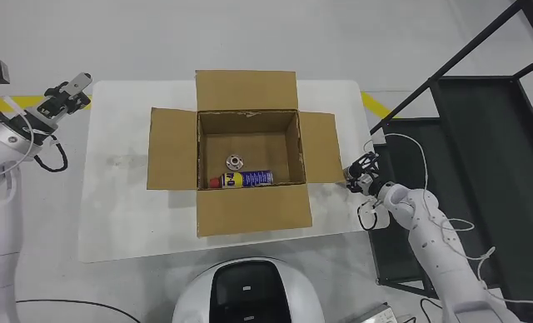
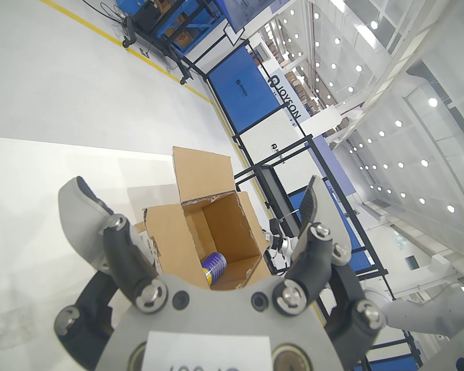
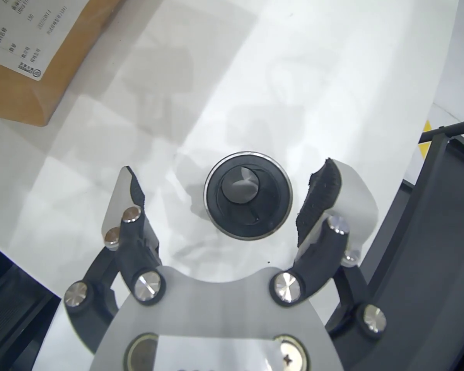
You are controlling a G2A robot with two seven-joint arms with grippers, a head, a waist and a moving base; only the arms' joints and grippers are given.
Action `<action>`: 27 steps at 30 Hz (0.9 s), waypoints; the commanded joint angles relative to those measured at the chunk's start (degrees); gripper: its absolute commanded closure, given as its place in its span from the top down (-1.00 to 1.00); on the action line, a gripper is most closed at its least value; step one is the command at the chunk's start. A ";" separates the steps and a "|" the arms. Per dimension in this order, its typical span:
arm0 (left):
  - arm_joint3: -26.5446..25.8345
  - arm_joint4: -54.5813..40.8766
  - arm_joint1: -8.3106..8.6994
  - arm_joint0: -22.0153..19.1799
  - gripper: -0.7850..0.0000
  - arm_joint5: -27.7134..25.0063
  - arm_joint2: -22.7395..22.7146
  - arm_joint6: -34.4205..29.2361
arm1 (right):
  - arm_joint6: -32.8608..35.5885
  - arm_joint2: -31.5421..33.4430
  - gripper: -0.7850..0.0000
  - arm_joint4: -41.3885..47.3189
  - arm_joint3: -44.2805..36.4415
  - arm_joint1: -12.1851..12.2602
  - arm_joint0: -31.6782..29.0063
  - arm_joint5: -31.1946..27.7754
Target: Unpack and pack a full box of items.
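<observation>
The right hand [image 3: 228, 177] hangs low over the surface [image 1: 125, 215] near its right edge. Its fingers [image 3: 128, 191] are spread wide, one on each side of a metal tumbler with a black lid, which stands upright between them; neither pad touches it. The pad on one finger looks ragged along its edge. The box [image 1: 247, 91] stands open in the middle of the surface, its side flap [image 3: 23, 59] close to this hand. A spray can [image 1: 243, 180] lies on its side inside, with a small metal part [image 1: 235, 162] just beside it. The left hand [image 2: 197, 194] is also spread and holds nothing. It sits well apart at the far left corner, facing the box. The main risk is probably an uneven close: if one finger meets the smooth side first, the tumbler may skid towards the surface's edge and drop by the black rack [image 1: 475, 115]. The worn pad could also let the tumbler slip, and a low carry towards the box might snag the flap.
</observation>
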 commanded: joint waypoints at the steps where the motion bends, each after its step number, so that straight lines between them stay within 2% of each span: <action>1: 0.00 0.00 0.00 0.00 1.00 0.00 0.00 0.00 | -0.56 -0.26 -1.00 -0.86 1.18 -0.01 0.73 0.84; 11: 0.00 0.00 0.00 0.00 1.00 0.00 0.00 0.00 | -9.08 -2.70 -1.00 -7.93 9.27 -0.09 5.42 3.66; 16: 0.00 0.00 0.00 0.00 1.00 0.00 0.00 0.00 | -17.57 0.27 -1.00 -4.82 11.51 0.67 6.77 -0.79; 18: 0.00 0.00 0.00 0.00 1.00 0.00 0.00 0.00 | -19.33 3.15 -1.00 -3.70 7.89 1.58 5.42 -3.28; 21: 0.00 0.00 0.00 0.00 1.00 0.00 0.00 0.00 | -18.49 8.57 -1.00 -0.63 -2.64 2.89 1.09 -5.77; 24: 0.00 0.00 0.00 0.00 1.00 0.00 0.00 0.00 | -13.53 12.60 -1.00 4.35 -15.22 3.57 -3.45 -8.05; 27: 0.00 0.00 0.00 0.00 1.00 0.00 0.00 0.00 | -7.62 12.80 -1.00 8.69 -27.72 3.60 -7.52 -8.87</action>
